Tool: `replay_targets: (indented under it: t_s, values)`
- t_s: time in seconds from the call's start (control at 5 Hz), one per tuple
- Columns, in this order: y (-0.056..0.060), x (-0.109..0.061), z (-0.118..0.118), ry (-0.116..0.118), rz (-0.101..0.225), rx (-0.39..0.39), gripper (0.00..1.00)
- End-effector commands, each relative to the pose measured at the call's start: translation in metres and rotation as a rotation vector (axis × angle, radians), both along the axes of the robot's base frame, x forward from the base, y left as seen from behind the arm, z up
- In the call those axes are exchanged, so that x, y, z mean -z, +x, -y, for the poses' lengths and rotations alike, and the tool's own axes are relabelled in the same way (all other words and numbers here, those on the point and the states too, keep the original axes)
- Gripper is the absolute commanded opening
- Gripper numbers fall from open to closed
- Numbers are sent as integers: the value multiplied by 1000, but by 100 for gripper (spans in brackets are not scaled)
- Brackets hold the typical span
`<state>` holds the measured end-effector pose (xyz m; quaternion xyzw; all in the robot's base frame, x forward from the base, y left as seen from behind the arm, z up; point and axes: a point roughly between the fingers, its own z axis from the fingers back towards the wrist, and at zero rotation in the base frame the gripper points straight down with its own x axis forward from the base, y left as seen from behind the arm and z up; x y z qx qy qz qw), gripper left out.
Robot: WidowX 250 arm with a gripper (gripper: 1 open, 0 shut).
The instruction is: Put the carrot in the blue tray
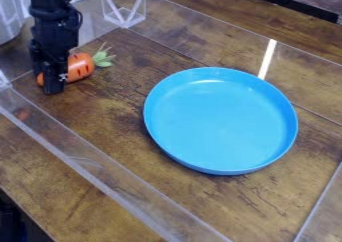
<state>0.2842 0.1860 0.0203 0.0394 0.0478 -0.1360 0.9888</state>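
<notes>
The carrot [82, 65] lies on the wooden table [100, 121] at the upper left, well apart from the blue tray [221, 121]. It is a small, smooth orange form with dark grooves, rounded and tapering. Its pale green leafy stub points toward the upper right, and the long axis runs slantwise from there down to the lower left, where the tip sits partly behind the black fingers [56, 78]. These are closed on the carrot's lower-left part. The tray is round, glossy plastic in bright blue, with a low raised rim around a flat floor. The table's brown surface shows dark, streaky grain.
</notes>
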Motion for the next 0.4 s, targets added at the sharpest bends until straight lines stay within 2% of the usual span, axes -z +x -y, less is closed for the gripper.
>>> replay_targets:
  t_s: [0.0,0.2]
  values:
    - [8,-16,5,18,33,16,0]
    - [8,-19,9,19,35,18,0]
